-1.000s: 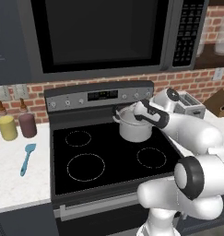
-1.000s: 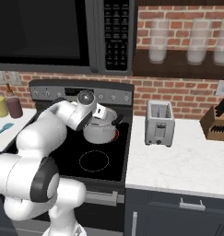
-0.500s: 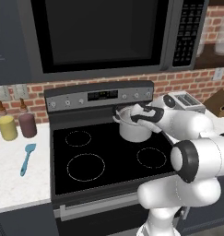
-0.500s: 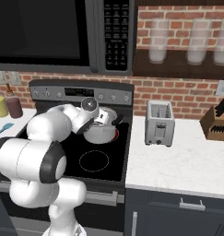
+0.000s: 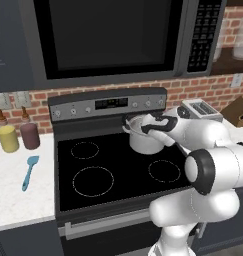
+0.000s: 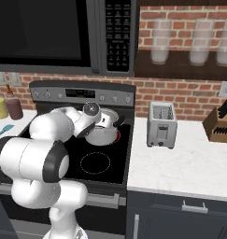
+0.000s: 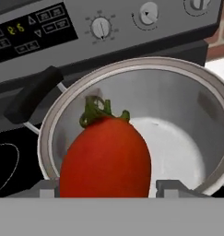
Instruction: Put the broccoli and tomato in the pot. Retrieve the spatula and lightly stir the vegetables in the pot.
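Kitchen range, stock taken from the floor, every place reckoned from the pot

1. Pot [image 5: 143, 142]: shiny steel, upright on the black stovetop [image 5: 93, 175], close under the control panel. The part of its floor that I can see is bare metal.

2. Tomato [image 7: 104, 156]: red, green stem uppermost, hanging over the near rim of the pot, above the opening and not resting on the floor.

3. Gripper [image 7: 109, 189]: poised over the pot's near rim, one finger tip on either side of the tomato. The tips stand apart about as wide as the fruit. I cannot tell whether they are pinching it or have let it go.

4. Spatula [image 5: 28, 172]: light blue, lying flat on the white counter well to the left of the pot, beyond the stove's edge, with nothing touching it.

5. Yellow jar [image 5: 8, 138] and maroon jar [image 5: 29, 136]: side by side, far left of the pot, behind the spatula.

6. Toaster [image 6: 161, 123]: on the counter right of the pot.

7. Broccoli: I cannot say where it is. The tomato hides part of the pot's inside.

State of the job, by my reckoning: the tomato is on the point of delivery. The broccoli is unconfirmed. Fetching the spatula and stirring are both not yet done
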